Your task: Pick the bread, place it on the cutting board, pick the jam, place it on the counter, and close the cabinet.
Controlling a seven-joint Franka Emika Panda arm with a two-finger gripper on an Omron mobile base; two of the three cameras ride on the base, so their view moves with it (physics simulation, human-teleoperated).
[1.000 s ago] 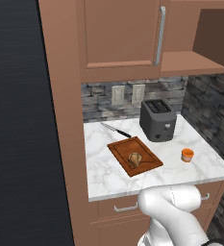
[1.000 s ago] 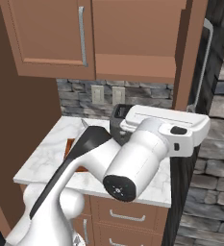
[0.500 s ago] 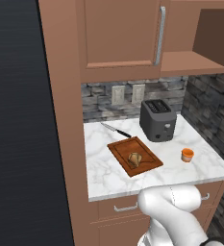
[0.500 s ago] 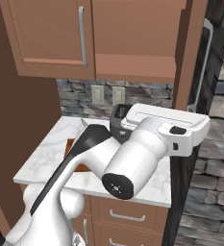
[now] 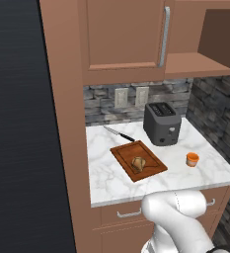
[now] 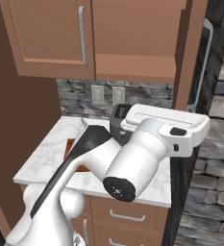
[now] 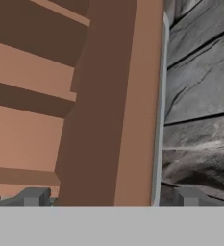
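The tan bread [image 5: 138,163] lies on the reddish-brown cutting board [image 5: 128,155], on the white marble counter [image 5: 106,184]. The orange jam [image 5: 192,159] stands on the counter right of the board, in front of the toaster. The cabinet [image 5: 121,34] has its left door closed and its right bay [image 5: 219,34] open. Its open door [image 6: 188,48] stands edge-on at the right, with a long bar handle [image 6: 203,62]. In the hand view my gripper [image 7: 109,198] is open, its fingertips [image 7: 32,196] wide apart, with the door's brown edge [image 7: 113,105] close ahead between them.
A dark grey toaster [image 5: 162,123] stands at the back of the counter, with a knife [image 5: 119,133] to its left. A stone wall [image 7: 200,96] runs past the open door. A tall brown panel [image 5: 62,123] bounds the counter's left side. Drawers [image 6: 128,216] sit under the slab.
In the right base view my forearm is where it was. The bread, the jam and the cabinet door stand as before.
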